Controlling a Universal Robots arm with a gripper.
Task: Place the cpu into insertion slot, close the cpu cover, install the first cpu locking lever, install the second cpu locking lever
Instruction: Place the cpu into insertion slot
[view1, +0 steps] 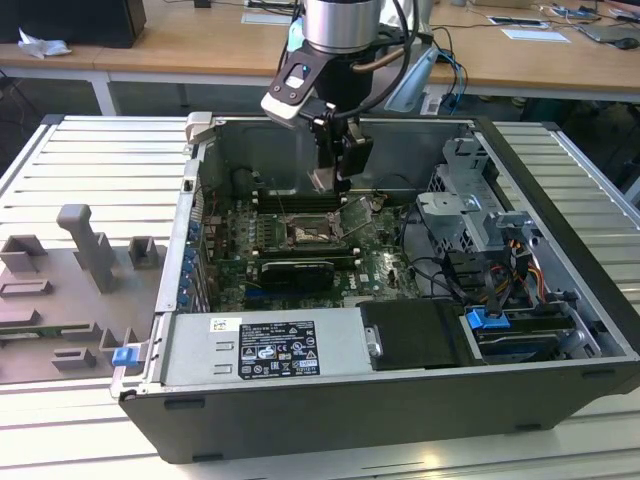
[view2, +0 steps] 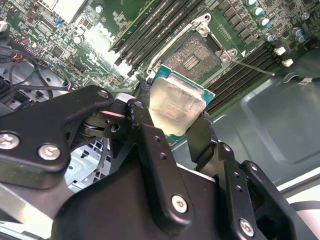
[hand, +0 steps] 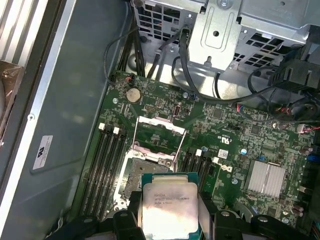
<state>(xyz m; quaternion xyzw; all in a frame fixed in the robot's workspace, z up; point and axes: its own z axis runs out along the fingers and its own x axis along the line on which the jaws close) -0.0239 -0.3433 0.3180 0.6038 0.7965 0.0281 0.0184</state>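
My gripper (view1: 335, 178) hangs inside the open computer case, above the motherboard, shut on the cpu (view2: 175, 104). The cpu is a flat square chip with a dull silver top and a green edge, clamped between two black fingers (view2: 145, 102) by opposite sides. In the first wrist view the cpu (hand: 167, 205) hovers just short of the insertion slot (hand: 136, 172) and partly covers it. The cpu cover (hand: 159, 134), a silvery frame with a window, is flipped open on the slot's far side. The slot (view1: 305, 236) lies below the gripper in the exterior view. A thin lever rod (view2: 255, 67) sticks out beside the slot.
A grey power supply (view1: 265, 350) with a label fills the case's near side, and a black card (view1: 295, 272) lies between it and the slot. A metal drive cage (view1: 470, 215) with cables stands at the exterior view's right. Memory slots (hand: 102, 165) flank the slot. A grey fixture tray (view1: 80, 270) sits outside the case.
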